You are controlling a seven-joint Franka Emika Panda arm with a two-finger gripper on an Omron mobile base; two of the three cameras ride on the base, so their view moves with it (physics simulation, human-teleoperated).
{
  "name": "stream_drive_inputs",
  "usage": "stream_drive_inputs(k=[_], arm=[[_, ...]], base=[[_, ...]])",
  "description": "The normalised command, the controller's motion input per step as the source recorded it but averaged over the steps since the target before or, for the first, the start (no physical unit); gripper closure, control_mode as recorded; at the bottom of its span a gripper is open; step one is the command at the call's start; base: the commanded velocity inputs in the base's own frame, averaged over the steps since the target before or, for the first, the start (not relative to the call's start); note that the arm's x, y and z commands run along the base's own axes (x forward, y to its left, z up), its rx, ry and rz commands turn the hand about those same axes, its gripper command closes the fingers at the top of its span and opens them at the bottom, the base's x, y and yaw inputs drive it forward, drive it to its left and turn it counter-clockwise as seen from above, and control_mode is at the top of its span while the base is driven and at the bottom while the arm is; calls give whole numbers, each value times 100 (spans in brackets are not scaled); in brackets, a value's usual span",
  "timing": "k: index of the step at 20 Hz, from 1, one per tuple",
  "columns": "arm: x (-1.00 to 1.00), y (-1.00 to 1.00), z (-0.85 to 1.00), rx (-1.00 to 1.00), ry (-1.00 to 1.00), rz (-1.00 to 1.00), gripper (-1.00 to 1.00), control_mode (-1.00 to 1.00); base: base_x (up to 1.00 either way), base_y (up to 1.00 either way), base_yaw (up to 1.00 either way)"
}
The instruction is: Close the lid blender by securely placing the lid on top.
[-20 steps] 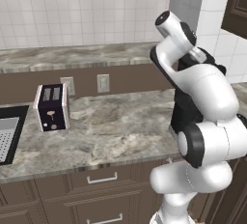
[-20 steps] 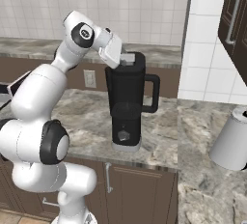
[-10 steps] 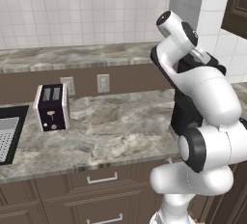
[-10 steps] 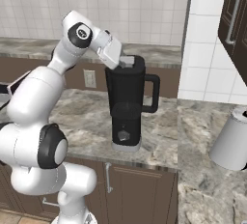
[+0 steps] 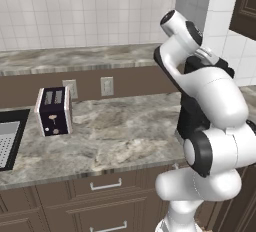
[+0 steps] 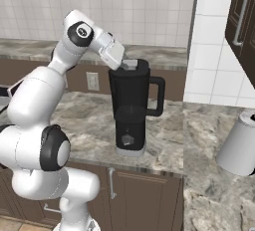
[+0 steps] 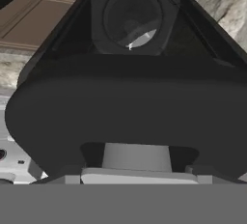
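Fingers: the gripper (image 6: 128, 66) sits right at the top of the jug; in the hand view its tips are hidden at the bottom edge, so whether they are apart or together cannot be told
Lid: the lid (image 7: 130, 117) fills the near part of the hand view as a broad black rounded shape with a grey square block (image 7: 136, 156) at its lower middle; in the right base view a small grey patch (image 6: 130, 64) shows at the jug's rim, just under the hand; whether the lid is seated flat or held a little above the rim cannot be told
Blender: the blender (image 6: 131, 106) stands upright on the counter, dark jug on a black base with a light grey foot, handle pointing right toward the white tiled wall; in the hand view the open jug is seen from above beyond the lid, a round bottom (image 7: 132, 18) with a pale glint; in the left base view the blender (image 5: 191, 117) is mostly behind the arm
Counter: the marbled grey counter (image 5: 115, 136) carries the blender near its right end; wooden drawers below
Toaster: a black-and-white toaster (image 5: 53, 111) stands well apart to the left; beside a sink (image 5: 7, 138) at the edge
Right side: a pale grey rounded vessel (image 6: 241, 145) sits on the counter well apart from the blender
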Motion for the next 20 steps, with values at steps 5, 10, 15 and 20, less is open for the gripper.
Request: stream_drive_inputs(k=[5, 10, 15, 20], arm=[[-20, -1, -2, 3, 3, 0, 100, -100], [-34, -16, 0, 12, -3, 0, 100, -100], [-16, -12, 0, 12, -1, -1, 100, -100], [-9, -4, 0, 6, 2, -2, 100, -100]], base=[[0, 0, 0], [0, 0, 0], [0, 0, 0], [0, 0, 0]])
